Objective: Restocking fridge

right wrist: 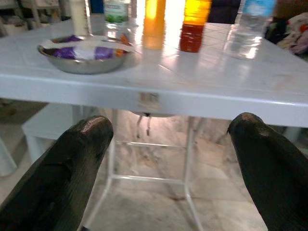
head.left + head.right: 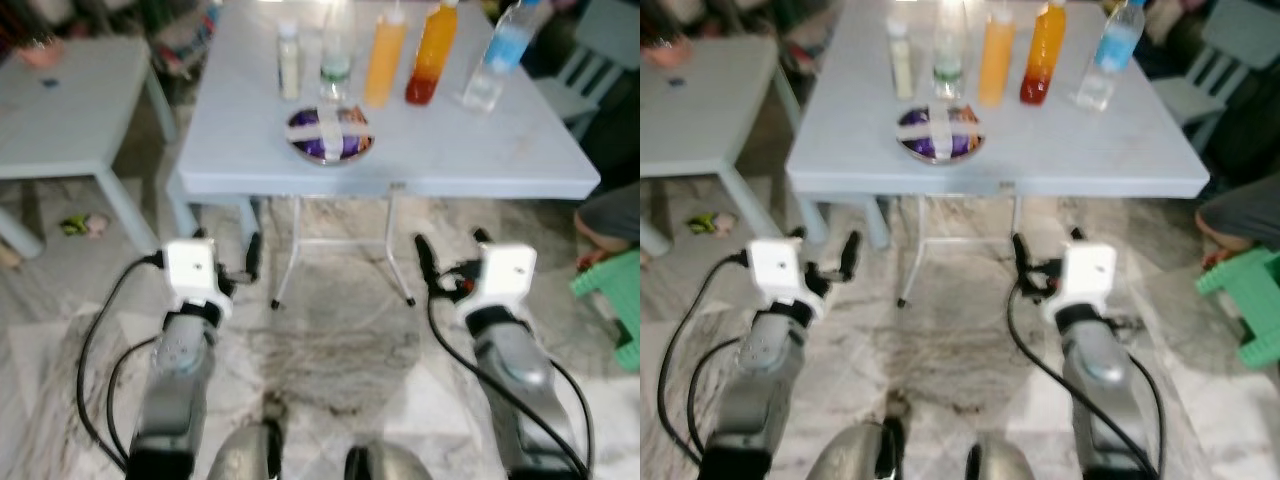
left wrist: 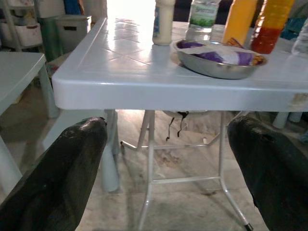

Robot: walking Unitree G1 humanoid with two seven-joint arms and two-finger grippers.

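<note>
five items: stood in a row at the far side of the surface (image 2: 480, 150): a small pale bottle (image 2: 289, 62), a clear bottle with a green label (image 2: 336, 66), a yellow-orange bottle (image 2: 385, 62), an orange bottle with red at the bottom (image 2: 432, 55) and a clear water bottle with a blue label (image 2: 496, 55).
bowl: a metal bowl (image 2: 330, 135) with a wrapped purple and white packet in it sat just in front of the row, nearer the robot.
left pincer: the left pincer (image 2: 225, 262) hung in front of the surface, just above its height, fingers spread wide and gripping nothing; its wrist view looked between the fingers (image 3: 57, 178) at the edge of the surface and the bowl above it.
right pincer: the right pincer (image 2: 450, 258) was held at about the same height on the other side, also spread wide and empty, well apart from every bottle.
fridge: i could not see one in these views.
done so far: as far as i could judge, nothing; every item seemed to be waiting on the surface and neither pincer had hold of anything.
left to do: by my reckoning the whole job: move a pincer forward over the surface, grip a bottle or the bowl, carry it to the fridge, then repeat for the rest.
nearby: a second pale table (image 2: 60, 110) stood off to the robot's left, a green stool (image 2: 615, 295) to its right.
</note>
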